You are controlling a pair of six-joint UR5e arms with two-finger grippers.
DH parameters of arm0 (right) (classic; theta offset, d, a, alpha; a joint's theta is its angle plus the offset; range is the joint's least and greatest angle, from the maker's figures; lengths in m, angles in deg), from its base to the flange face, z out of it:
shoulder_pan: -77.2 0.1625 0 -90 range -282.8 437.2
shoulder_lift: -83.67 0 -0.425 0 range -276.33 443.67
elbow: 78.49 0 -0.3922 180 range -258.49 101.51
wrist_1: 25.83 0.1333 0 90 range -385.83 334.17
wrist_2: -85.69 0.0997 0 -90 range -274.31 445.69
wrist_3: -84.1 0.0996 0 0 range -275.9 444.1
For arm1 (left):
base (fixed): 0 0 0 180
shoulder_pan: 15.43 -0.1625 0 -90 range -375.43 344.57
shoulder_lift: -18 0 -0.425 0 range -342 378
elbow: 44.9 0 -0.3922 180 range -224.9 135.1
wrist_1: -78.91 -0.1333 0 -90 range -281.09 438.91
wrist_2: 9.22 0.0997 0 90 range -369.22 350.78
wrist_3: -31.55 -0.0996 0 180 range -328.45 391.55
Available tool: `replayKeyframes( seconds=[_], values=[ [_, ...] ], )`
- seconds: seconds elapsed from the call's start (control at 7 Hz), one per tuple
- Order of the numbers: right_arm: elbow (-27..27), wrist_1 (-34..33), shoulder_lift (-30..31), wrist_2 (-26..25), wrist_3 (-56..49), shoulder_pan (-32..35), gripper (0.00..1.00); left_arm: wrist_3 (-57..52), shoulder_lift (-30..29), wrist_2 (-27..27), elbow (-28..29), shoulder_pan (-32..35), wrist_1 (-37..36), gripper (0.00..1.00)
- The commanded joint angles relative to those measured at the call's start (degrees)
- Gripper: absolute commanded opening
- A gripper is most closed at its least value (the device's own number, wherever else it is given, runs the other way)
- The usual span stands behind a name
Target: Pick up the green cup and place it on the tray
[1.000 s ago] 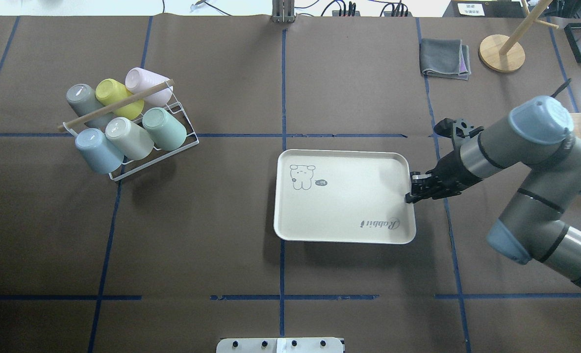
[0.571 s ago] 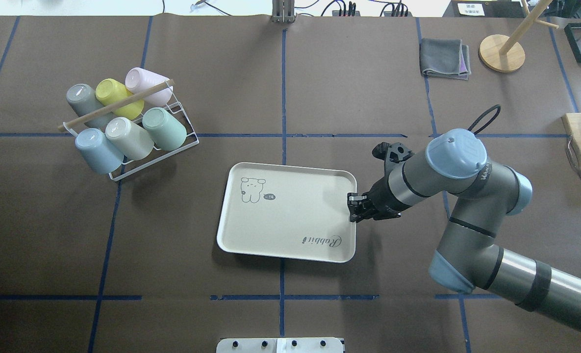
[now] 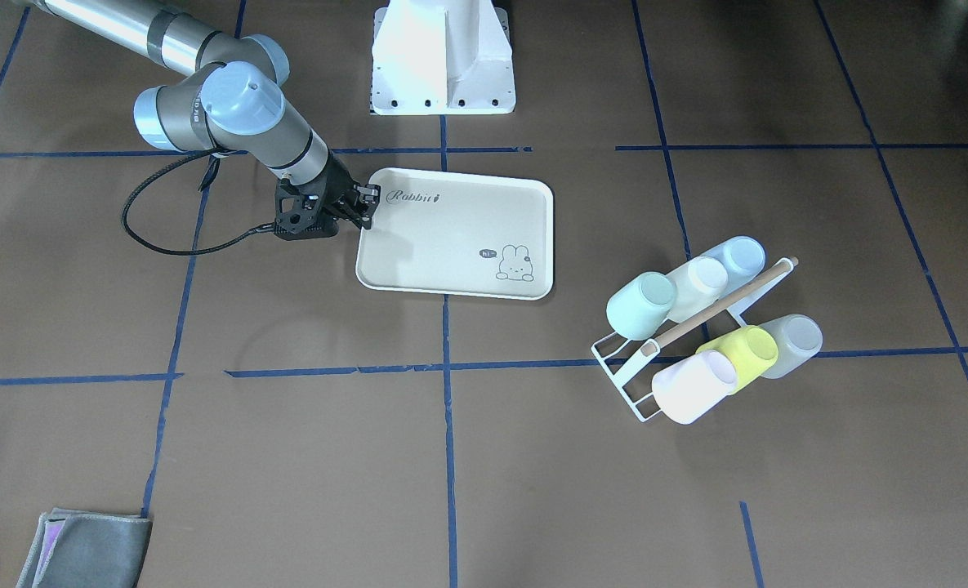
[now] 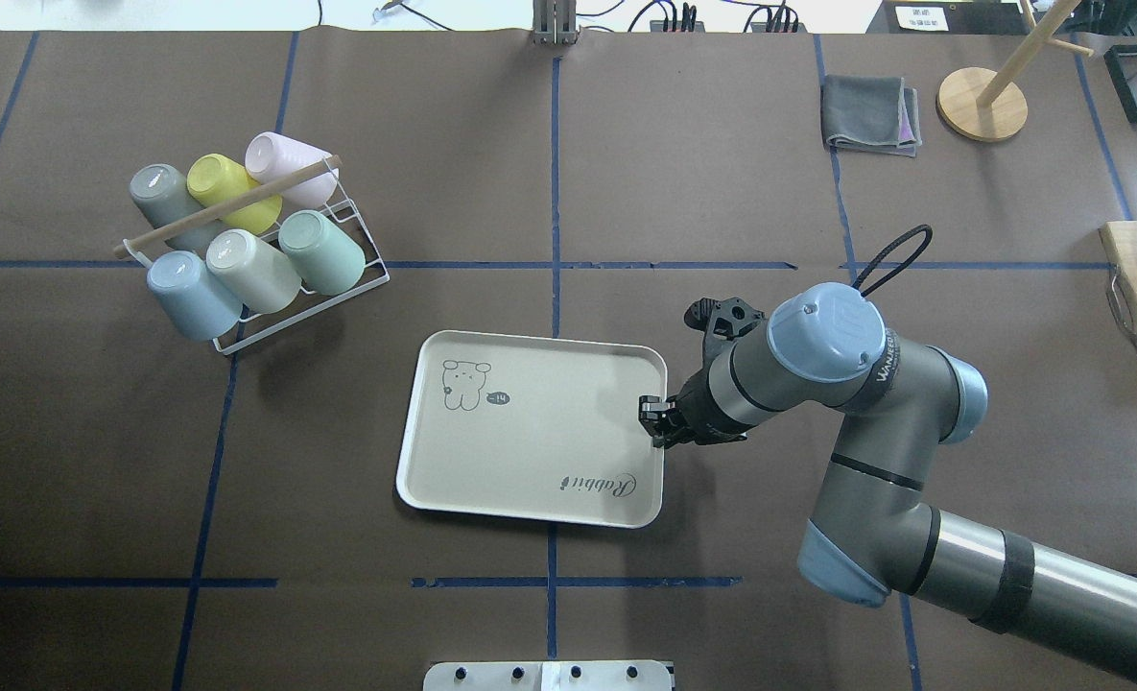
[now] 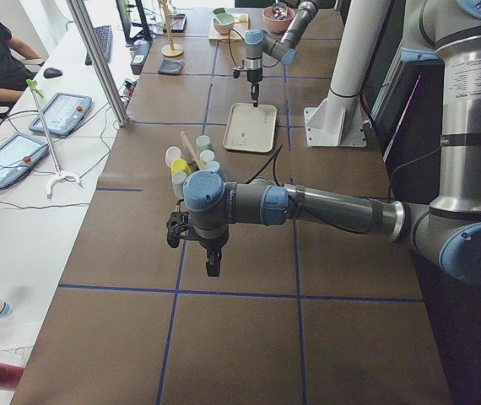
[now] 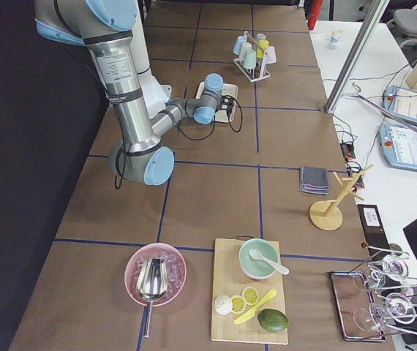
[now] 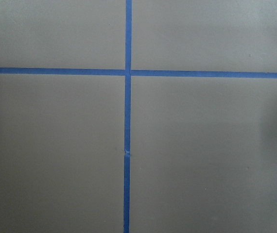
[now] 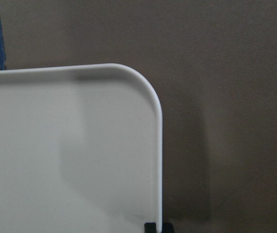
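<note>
Right end effector (image 4: 652, 422) clenched on the tray (image 4: 549, 422) rim at its short edge, forearm low and level, brown desk (image 4: 338, 461) open between tray and wire rack (image 4: 376, 281), green cup (image 4: 323, 251) racked well apart beyond the tray's rabbit corner (left end effector (image 5: 213, 263): grip cannot be told).

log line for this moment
right gripper: shut on tray rim | green cup: in rack, untouched | left gripper: elsewhere, state unclear

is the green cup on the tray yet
No, the green cup sits in the wire rack, apart from the tray.
</note>
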Motion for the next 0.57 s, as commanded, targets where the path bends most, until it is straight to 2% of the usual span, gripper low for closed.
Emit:
replayKeyframes(
  seconds=[0.0, 0.43],
  values=[
    [0.03, -0.18, 0.40, 0.01, -3.26, 0.98, 0.00, -0.02, -0.06, 0.00, -0.02, 0.00, 0.00, 1.00],
    [0.64, -0.26, 0.58, 0.01, -7.30, 1.42, 0.00, -0.02, -0.06, -0.09, 0.16, 0.00, 0.00, 1.00]
  ],
)
